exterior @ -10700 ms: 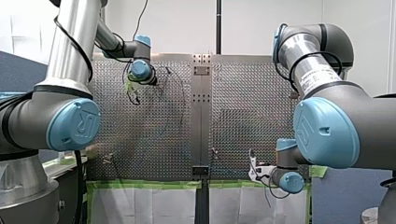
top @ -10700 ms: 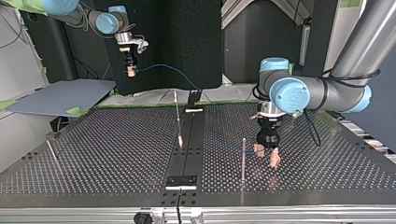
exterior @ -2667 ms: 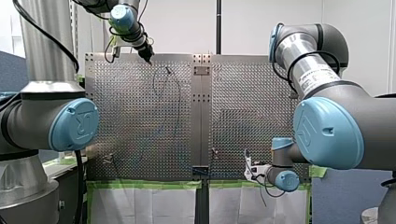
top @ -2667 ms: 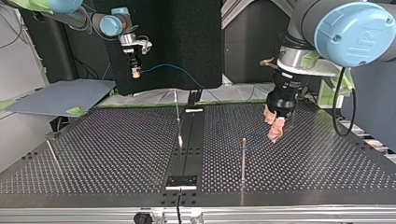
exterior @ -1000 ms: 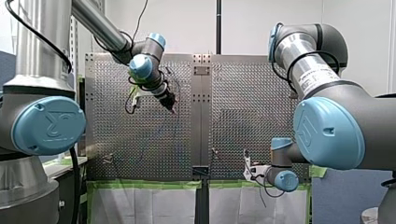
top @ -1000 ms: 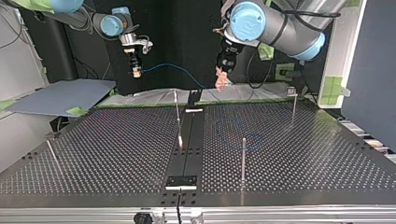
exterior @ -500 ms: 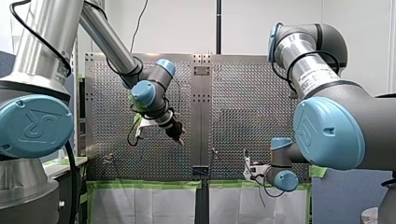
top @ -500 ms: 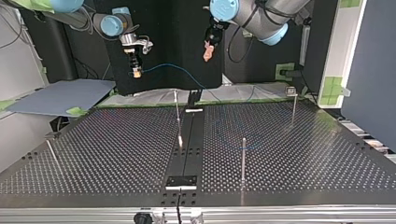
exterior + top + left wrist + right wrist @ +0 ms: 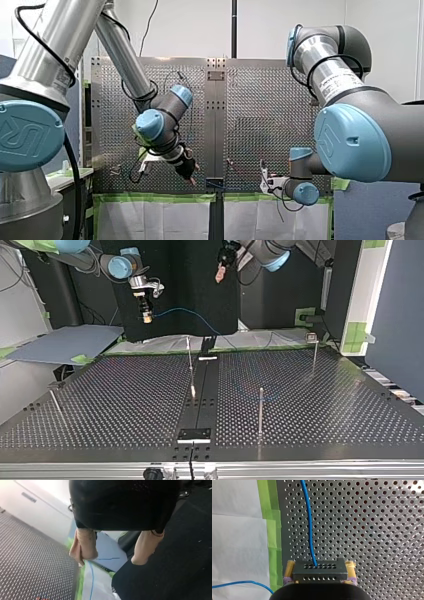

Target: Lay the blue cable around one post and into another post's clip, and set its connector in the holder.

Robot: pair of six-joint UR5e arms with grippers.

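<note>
Our left arm bends down across the worktop [image 9: 260, 100] in the front view, wrist tilted. The left gripper [image 9: 192, 180] hangs in the air. In the top view it sits high at the back, well above the worktop. Our right arm reaches low along the worktop's taped edge and holds the right gripper [image 9: 145, 316] above that edge, well apart from the other.

The blue cable [image 9: 186, 313] arcs from the right gripper down toward the centre strip. A faint loop of it lies on the worktop near a thin post [image 9: 260, 407]; we cannot tell whether it goes around it. A second post [image 9: 314, 347], with a small clip on top, stands further back. Green tape [image 9: 271, 525] lines the edge.

The left gripper's beige pads [image 9: 85, 546] stand wide apart with nothing between them. The right gripper's yellow pads [image 9: 289, 568] clamp the black connector [image 9: 320, 571], and the cable leaves its face.
</note>
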